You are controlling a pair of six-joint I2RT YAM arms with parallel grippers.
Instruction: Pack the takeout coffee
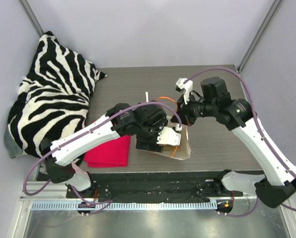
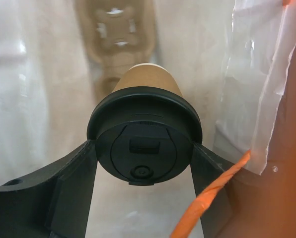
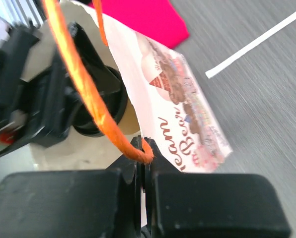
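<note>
The takeout coffee (image 2: pixel 147 99), a brown paper cup with a black lid (image 2: pixel 144 144), is inside the kraft paper bag (image 1: pixel 184 148). My left gripper (image 2: pixel 144 158) reaches into the bag and is shut on the lid's sides. In the top view the left gripper (image 1: pixel 158 141) is at the bag's mouth and the cup is hidden. A tan pulp carrier (image 2: pixel 115 29) lies deeper in the bag. My right gripper (image 3: pixel 147 153) is shut on the bag's rim beside an orange handle (image 3: pixel 83 84), holding the mouth open. It is above the bag (image 1: pixel 180 124) in the top view.
A zebra-striped pillow (image 1: pixel 48 94) fills the back left. A red cloth (image 1: pixel 108 151) lies left of the bag. A thin white strip (image 3: pixel 257 42) lies on the table behind the bag. The bag's printed label (image 3: pixel 187 99) faces the right wrist camera.
</note>
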